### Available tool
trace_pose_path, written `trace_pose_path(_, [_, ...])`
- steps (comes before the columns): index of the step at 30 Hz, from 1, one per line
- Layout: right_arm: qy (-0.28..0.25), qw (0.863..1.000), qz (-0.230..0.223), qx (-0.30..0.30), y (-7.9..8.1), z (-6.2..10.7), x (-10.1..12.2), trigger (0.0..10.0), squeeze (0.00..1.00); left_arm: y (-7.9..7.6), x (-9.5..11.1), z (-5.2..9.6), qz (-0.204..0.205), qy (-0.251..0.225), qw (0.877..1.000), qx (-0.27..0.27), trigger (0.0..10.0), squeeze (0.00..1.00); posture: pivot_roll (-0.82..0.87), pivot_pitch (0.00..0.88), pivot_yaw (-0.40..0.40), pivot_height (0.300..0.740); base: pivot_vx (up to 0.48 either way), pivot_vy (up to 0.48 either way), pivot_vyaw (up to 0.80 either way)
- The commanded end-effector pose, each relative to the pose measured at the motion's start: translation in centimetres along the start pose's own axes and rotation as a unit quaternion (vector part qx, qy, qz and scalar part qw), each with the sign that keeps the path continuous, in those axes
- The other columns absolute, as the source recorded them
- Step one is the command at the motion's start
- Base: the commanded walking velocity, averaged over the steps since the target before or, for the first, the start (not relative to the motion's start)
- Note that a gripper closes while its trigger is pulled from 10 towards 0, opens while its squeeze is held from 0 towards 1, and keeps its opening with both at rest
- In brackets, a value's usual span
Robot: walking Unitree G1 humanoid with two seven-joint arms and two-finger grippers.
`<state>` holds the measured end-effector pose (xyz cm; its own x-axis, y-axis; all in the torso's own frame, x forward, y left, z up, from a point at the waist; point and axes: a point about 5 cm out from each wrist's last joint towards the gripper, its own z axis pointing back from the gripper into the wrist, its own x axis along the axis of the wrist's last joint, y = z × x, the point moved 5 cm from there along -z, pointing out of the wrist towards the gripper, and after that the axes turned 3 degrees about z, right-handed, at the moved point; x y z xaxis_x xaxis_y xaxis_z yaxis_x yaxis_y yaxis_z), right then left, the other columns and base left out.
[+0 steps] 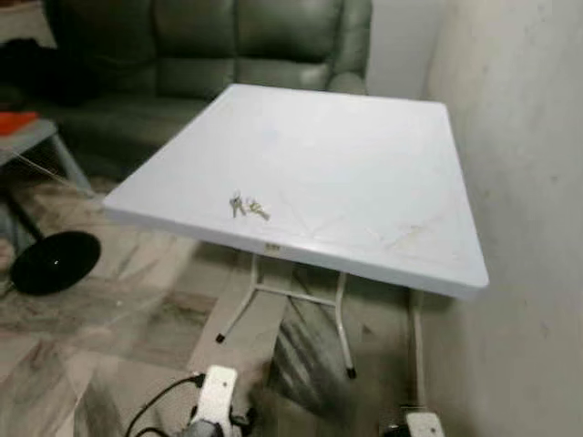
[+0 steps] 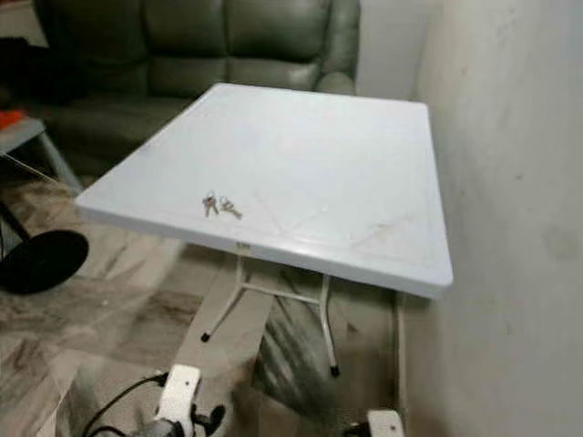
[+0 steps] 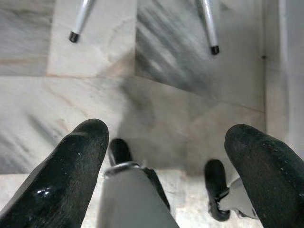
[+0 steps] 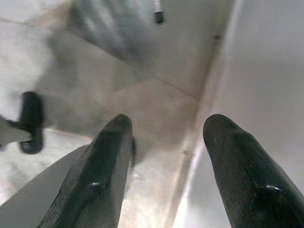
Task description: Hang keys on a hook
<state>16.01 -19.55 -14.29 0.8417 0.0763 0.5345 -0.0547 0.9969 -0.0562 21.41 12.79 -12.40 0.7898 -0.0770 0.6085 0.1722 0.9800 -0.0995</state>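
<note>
A: Where are the keys [image 1: 248, 207]?

B: Left of centre in the head view, lying flat on the white folding table [image 1: 364, 173], close to its near edge, which runs from centre left to lower right.

A: How is the table hemmed in?

B: Its right edge runs just beside the pale wall [image 1: 528, 182] that takes up the right side of the frame. At the top, its far edge meets a green sofa [image 1: 209, 55]. The left edge faces open marble floor [image 1: 109, 309], with a black round base [image 1: 55, 261] at centre left and part of a grey side table [image 1: 27, 137] at upper left.

A: And under it?

B: Thin white table legs [image 1: 342, 323] with dark feet stand on the floor at lower centre, bare floor around them.

A: The grippers?

B: Both hang low over the floor. The left gripper [image 3: 166, 156] has its black fingers spread wide with nothing between them. The right gripper [image 4: 166, 152] is also spread and holds nothing, near where floor and wall meet.
</note>
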Motion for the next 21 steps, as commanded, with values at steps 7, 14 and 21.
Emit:
trace_pose_path(7, [-0.016,1.000,-0.011,0.009,0.77,-0.27,1.13,10.0,0.00,0.87,0.25,0.08,0.006,-0.002,1.000,0.008,10.0,0.00,0.00,0.000,-0.059,0.740,0.000,0.000,0.00])
trace_pose_path(14, [-0.017,1.000,-0.013,0.010,0.76,-0.27,1.16,10.0,0.00,0.84,0.19,0.09,0.007,-0.001,1.000,0.007,10.0,0.00,0.00,0.000,-0.060,0.740,0.000,0.476,0.00])
trace_pose_path(21, [-0.018,1.000,-0.015,0.009,0.75,-0.26,1.15,10.0,0.00,0.82,0.15,0.09,0.010,0.000,1.000,0.006,10.0,0.00,0.00,0.000,-0.060,0.740,0.000,0.462,0.00])
